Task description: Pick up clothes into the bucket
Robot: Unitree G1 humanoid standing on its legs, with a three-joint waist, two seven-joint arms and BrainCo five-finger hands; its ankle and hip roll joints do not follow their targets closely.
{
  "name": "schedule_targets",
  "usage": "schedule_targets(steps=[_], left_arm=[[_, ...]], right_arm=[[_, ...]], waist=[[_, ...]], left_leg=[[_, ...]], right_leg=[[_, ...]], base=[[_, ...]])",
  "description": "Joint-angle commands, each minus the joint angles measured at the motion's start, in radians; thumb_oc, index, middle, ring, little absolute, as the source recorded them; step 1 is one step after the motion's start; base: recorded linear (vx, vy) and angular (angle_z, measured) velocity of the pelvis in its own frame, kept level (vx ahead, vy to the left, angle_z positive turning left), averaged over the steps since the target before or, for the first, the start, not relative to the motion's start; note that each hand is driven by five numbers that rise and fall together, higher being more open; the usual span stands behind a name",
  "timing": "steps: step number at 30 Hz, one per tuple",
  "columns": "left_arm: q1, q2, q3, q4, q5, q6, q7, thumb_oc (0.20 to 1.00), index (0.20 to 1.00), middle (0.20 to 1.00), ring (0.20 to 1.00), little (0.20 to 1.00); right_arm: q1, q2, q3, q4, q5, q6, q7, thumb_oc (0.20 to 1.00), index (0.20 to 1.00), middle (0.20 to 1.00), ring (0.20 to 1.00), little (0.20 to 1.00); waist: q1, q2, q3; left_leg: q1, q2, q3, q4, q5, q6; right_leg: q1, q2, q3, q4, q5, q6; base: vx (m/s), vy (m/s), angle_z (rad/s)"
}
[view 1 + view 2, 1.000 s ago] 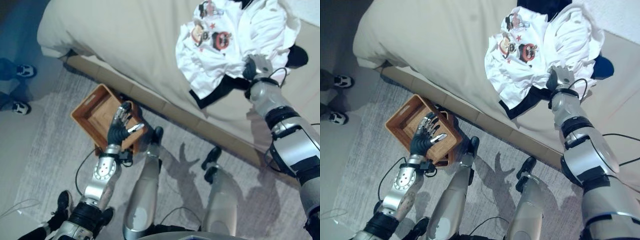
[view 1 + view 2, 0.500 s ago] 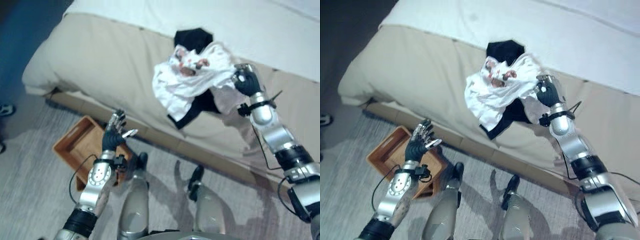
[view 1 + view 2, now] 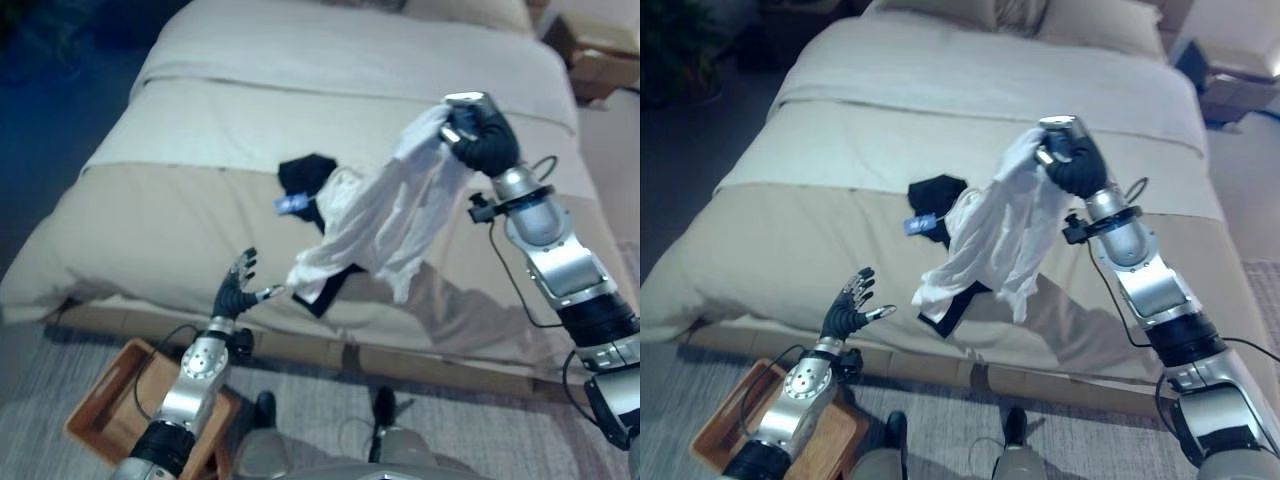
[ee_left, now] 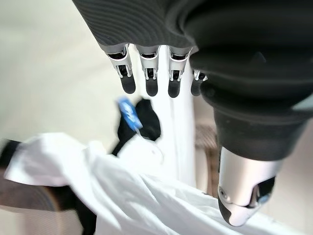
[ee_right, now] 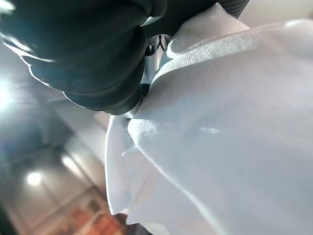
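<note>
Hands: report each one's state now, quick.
Left hand: open, holding nothing.
Right hand: shut on the white shirt, lifted above the bed.

the right hand (image 3: 482,135) now sits high in the upper right of the frame, raised from the bed, fingers clenched on the white shirt (image 3: 385,222), which hangs in the air instead of lying spread on the bed (image 3: 160,210). a black garment (image 3: 305,178) is uncovered on the bed. the left hand (image 3: 236,293), fingers spread, is now before the bed edge, off the wooden crate (image 3: 105,420). the camera view has tilted upward.
</note>
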Motion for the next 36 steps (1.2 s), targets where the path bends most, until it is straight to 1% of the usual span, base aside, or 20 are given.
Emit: schedule_targets(steps=[1, 4, 7, 13, 18, 22, 25, 27, 28, 30, 31, 32, 33, 34, 35, 36], left_arm=[[-0.13, 0.003, -0.055, -0.014, 0.083, -0.029, 0.009, 1.0, 1.0, 1.0, 1.0, 1.0], [-0.248, -0.013, -0.121, 0.016, 0.083, -0.026, 0.014, 1.0, 1.0, 1.0, 1.0, 1.0], [-0.346, -0.031, -0.173, 0.051, 0.084, -0.021, 0.018, 1.0, 1.0, 1.0, 1.0, 1.0], [-0.494, -0.083, -0.236, 0.102, 0.015, -0.019, 0.038, 1.0, 1.0, 1.0, 1.0, 1.0], [-0.558, -0.114, -0.258, 0.112, -0.06, -0.018, 0.047, 1.0, 1.0, 1.0, 1.0, 1.0], [-0.579, -0.13, -0.283, 0.139, -0.114, -0.006, 0.02, 1.0, 1.0, 1.0, 1.0, 1.0], [-0.599, -0.15, -0.312, 0.195, -0.133, 0.014, 0.006, 1.0, 1.0, 1.0, 1.0, 1.0], [-0.61, -0.158, -0.318, 0.221, -0.116, 0.019, 0.014, 1.0, 1.0, 1.0, 1.0, 1.0], [-0.621, -0.178, -0.32, 0.272, -0.079, 0.028, 0.041, 1.0, 1.0, 1.0, 1.0, 1.0], [-0.63, -0.19, -0.321, 0.292, -0.063, 0.03, 0.051, 1.0, 1.0, 1.0, 1.0, 1.0], [-0.649, -0.217, -0.329, 0.326, -0.04, 0.033, 0.068, 1.0, 1.0, 1.0, 1.0, 1.0], [-0.65, -0.217, -0.329, 0.327, -0.04, 0.033, 0.068, 1.0, 1.0, 1.0, 1.0, 1.0], [-0.628, -0.214, -0.328, 0.327, -0.041, 0.022, 0.063, 1.0, 1.0, 1.0, 1.0, 1.0], [-0.57, -0.2, -0.326, 0.317, -0.064, 0.016, 0.021, 1.0, 1.0, 1.0, 1.0, 1.0], [-0.568, -0.198, -0.326, 0.316, -0.065, 0.016, 0.02, 1.0, 1.0, 1.0, 1.0, 1.0], [-0.505, -0.211, -0.344, 0.3, -0.116, 0.016, -0.02, 1.0, 1.0, 1.0, 1.0, 1.0]], right_arm=[[-0.169, -0.006, 0.057, -0.086, 0.116, -0.024, 0.033, 0.2, 0.2, 0.2, 0.2, 0.2], [-0.226, 0.023, 0.115, -0.09, 0.173, -0.01, 0.052, 0.2, 0.2, 0.2, 0.2, 0.2], [-0.279, 0.017, 0.17, -0.087, 0.211, 0.006, 0.064, 0.2, 0.2, 0.2, 0.2, 0.2], [-0.335, -0.004, 0.243, -0.094, 0.309, 0.021, 0.093, 0.2, 0.2, 0.2, 0.2, 0.2], [-0.346, -0.02, 0.281, -0.1, 0.327, 0.029, 0.105, 0.2, 0.2, 0.2, 0.2, 0.2], [-0.353, -0.015, 0.296, -0.096, 0.34, 0.033, 0.112, 0.2, 0.2, 0.2, 0.2, 0.2], [-0.363, -0.013, 0.313, -0.092, 0.342, 0.034, 0.113, 0.2, 0.2, 0.2, 0.2, 0.2], [-0.365, -0.012, 0.318, -0.092, 0.341, 0.033, 0.113, 0.2, 0.2, 0.2, 0.2, 0.2], [-0.378, -0.01, 0.325, -0.102, 0.338, 0.032, 0.108, 0.2, 0.2, 0.2, 0.2, 0.2], [-0.386, -0.009, 0.328, -0.105, 0.335, 0.031, 0.107, 0.2, 0.2, 0.2, 0.2, 0.2], [-0.393, -0.003, 0.329, -0.107, 0.334, 0.028, 0.103, 0.2, 0.2, 0.2, 0.2, 0.2], [-0.393, -0.003, 0.33, -0.107, 0.334, 0.028, 0.103, 0.2, 0.2, 0.2, 0.2, 0.2], [-0.401, -0.003, 0.324, -0.102, 0.335, 0.032, 0.096, 0.2, 0.2, 0.2, 0.2, 0.2], [-0.403, -0.014, 0.313, -0.106, 0.345, 0.015, 0.108, 0.2, 0.2, 0.2, 0.2, 0.2], [-0.402, -0.013, 0.312, -0.106, 0.345, 0.015, 0.109, 0.2, 0.2, 0.2, 0.2, 0.2], [-0.404, -0.021, 0.317, -0.116, 0.36, 0.0, 0.109, 0.2, 0.2, 0.2, 0.2, 0.2]], waist=[[-0.013, -0.043, -0.05], [-0.028, -0.041, -0.065], [-0.043, -0.038, -0.078], [-0.066, -0.033, -0.093], [-0.076, -0.029, -0.097], [-0.083, -0.025, -0.096], [-0.089, -0.024, -0.096], [-0.09, -0.023, -0.096], [-0.093, -0.025, -0.097], [-0.093, -0.024, -0.096], [-0.097, -0.026, -0.096], [-0.097, -0.026, -0.096], [-0.095, -0.027, -0.096], [-0.09, -0.028, -0.094], [-0.09, -0.029, -0.095], [-0.086, -0.032, -0.094]], left_leg=[[0.003, 0.019, 0.043, 0.075, -0.076, 0.003], [0.029, 0.023, 0.058, 0.072, -0.081, 0.003], [0.05, 0.025, 0.07, 0.069, -0.084, 0.003], [0.074, 0.028, 0.08, 0.065, -0.085, 0.0], [0.085, 0.028, 0.084, 0.063, -0.086, 0.001], [0.085, 0.025, 0.085, 0.064, -0.085, 0.002], [0.084, 0.022, 0.086, 0.064, -0.083, 0.003], [0.084, 0.022, 0.085, 0.064, -0.083, 0.002], [0.084, 0.022, 0.086, 0.065, -0.083, 0.003], [0.083, 0.022, 0.085, 0.066, -0.083, 0.003], [0.082, 0.022, 0.083, 0.067, -0.083, 0.003], [0.082, 0.021, 0.083, 0.067, -0.083, 0.003], [0.082, 0.022, 0.082, 0.068, -0.083, 0.004], [0.081, 0.021, 0.081, 0.069, -0.084, 0.004], [0.081, 0.021, 0.081, 0.069, -0.084, 0.004], [0.079, 0.021, 0.079, 0.072, -0.084, 0.004]], right_leg=[[0.035, -0.049, -0.008, 0.053, -0.041, 0.058], [0.049, -0.045, 0.003, 0.049, -0.041, 0.057], [0.059, -0.043, 0.015, 0.048, -0.041, 0.057], [0.078, -0.042, 0.02, 0.048, -0.044, 0.057], [0.088, -0.045, 0.019, 0.047, -0.044, 0.059], [0.089, -0.047, 0.018, 0.046, -0.041, 0.061], [0.09, -0.049, 0.019, 0.046, -0.038, 0.061], [0.091, -0.049, 0.019, 0.045, -0.038, 0.061], [0.092, -0.049, 0.019, 0.047, -0.039, 0.061], [0.092, -0.049, 0.017, 0.047, -0.039, 0.06], [0.093, -0.049, 0.016, 0.048, -0.04, 0.06], [0.094, -0.049, 0.015, 0.048, -0.04, 0.06], [0.095, -0.05, 0.015, 0.049, -0.041, 0.06], [0.096, -0.05, 0.014, 0.049, -0.042, 0.059], [0.096, -0.05, 0.013, 0.048, -0.042, 0.059], [0.098, -0.05, 0.011, 0.05, -0.042, 0.059]], base=[[0.06, -0.011, -0.24], [0.04, -0.008, -0.17], [0.04, 0.001, -0.14], [0.02, 0.0, -0.06], [0.0, -0.001, -0.06], [0.0, 0.0, 0.0], [0.0, 0.0, 0.0], [0.0, 0.0, 0.0], [0.0, 0.0, 0.0], [0.0, 0.0, 0.0], [0.0, 0.0, 0.0], [0.0, 0.0, 0.0], [0.0, 0.0, 0.0], [0.0, 0.0, 0.0], [0.0, 0.0, 0.0], [0.0, 0.0, 0.0]])
